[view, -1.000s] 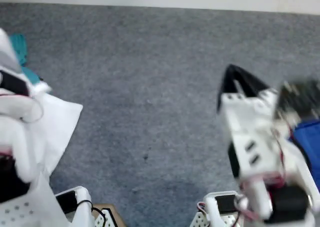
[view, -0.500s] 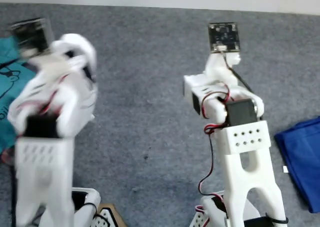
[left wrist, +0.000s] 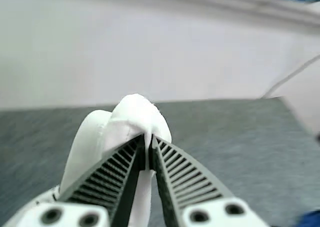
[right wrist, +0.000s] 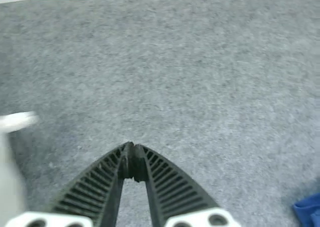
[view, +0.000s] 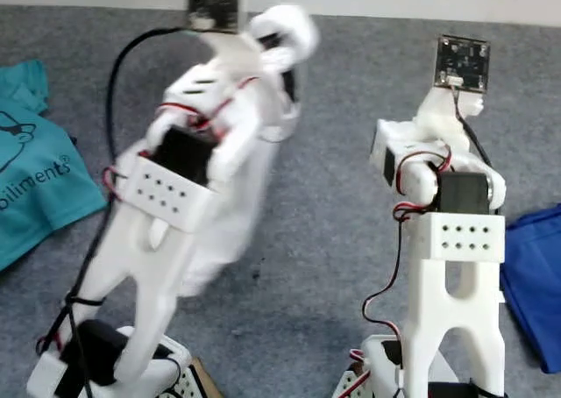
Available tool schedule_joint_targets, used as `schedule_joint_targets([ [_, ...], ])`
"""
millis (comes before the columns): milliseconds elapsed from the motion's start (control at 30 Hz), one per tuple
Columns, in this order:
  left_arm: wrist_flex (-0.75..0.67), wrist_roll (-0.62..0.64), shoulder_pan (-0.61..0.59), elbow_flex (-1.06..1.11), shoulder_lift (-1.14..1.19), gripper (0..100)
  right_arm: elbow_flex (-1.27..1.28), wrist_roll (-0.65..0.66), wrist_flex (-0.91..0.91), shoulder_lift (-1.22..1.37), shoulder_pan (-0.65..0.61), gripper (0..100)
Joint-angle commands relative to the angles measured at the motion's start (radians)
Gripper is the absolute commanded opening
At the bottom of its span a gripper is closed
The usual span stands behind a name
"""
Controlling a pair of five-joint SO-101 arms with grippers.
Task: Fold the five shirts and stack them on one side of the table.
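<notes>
White shirt [view: 252, 188]: white, with no print to be seen in its folds now. It is bunched into a rounded wad at the gripped end and the rest hangs in a loose drape. It is lifted off the grey tabletop [view: 333, 152], to the left of the right arm [view: 456, 240].
Left claw [left wrist: 146, 146]: pinching a fold of the white shirt. Its ribbed fingers [left wrist: 175, 174] almost meet, with cloth bulging above them and a strip trailing down between them.
Left arm [view: 166, 196]: raised and stretched forward, left of the right arm, with the drape hanging beneath it.
Right claw [right wrist: 130, 149]: pressed together with nothing between the tips, poised over bare tabletop in front of the right arm.
Teal shirt [view: 39, 179]: lies flat with dark print on it, well to the left of the right arm, beyond the left arm.
Blue shirt [view: 535, 275]: lies flat on the tabletop just to the right of the right arm.
High view: gives the length of the hanging drape and where the teal and blue shirts lie, but the pinch itself is hard to make out there.
Left wrist view: gives the pinch close up, with a pale wall behind.
Right wrist view: gives the closed tips, a blue corner, and a white blur at the edge that may be the hanging shirt.
</notes>
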Motion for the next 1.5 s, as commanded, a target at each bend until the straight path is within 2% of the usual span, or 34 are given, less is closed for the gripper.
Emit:
schedule_joint_targets([
  [0, -0.005, 0.009, 0.082, -0.262, 0.035, 1, -0.008, -0.028, -0.033, 0.001, 0.045, 0.9],
  [133, 0.132, 0.009, 0.082, -0.542, 0.088, 1, -0.008, -0.08, -0.042, 0.002, 0.081, 0.9],
  [233, 0.356, -0.018, 0.081, -0.657, 0.105, 1, 0.016, -0.08, -0.07, -0.001, 0.079, 0.9],
  [333, 0.632, -0.212, 0.076, -0.665, 0.105, 1, 0.056, -0.081, -0.113, -0.008, 0.076, 0.9],
  [400, 0.796, -0.324, 0.012, -0.664, 0.11, 1, 0.079, -0.081, -0.131, -0.008, 0.076, 0.9],
  [500, 0.942, -0.361, -0.111, -0.622, 0.114, 1, 0.111, -0.083, -0.156, -0.008, 0.074, 1.0],
  [567, 0.951, -0.361, -0.194, -0.535, 0.11, 1, 0.117, -0.083, -0.16, -0.008, 0.059, 2.2],
  [733, 0.95, -0.374, -0.341, -0.263, 0.104, 1, 0.117, -0.08, -0.153, -0.01, 0.015, 13.9],
  [867, 0.933, -0.456, -0.332, -0.031, 0.059, 1, 0.119, -0.077, -0.151, -0.008, -0.039, 14.5],
  [1033, 0.743, -0.454, -0.291, 0.341, -0.173, 1, 0.137, -0.075, -0.13, 0.016, -0.111, 14.5],
  [1200, 0.655, -0.407, -0.292, 0.602, -0.38, 1, 0.143, -0.075, -0.15, 0.12, -0.139, 14.5],
  [1467, 0.465, -0.407, -0.45, 0.811, -0.417, 1, 0.084, -0.074, -0.151, 0.289, -0.239, 14.9],
])
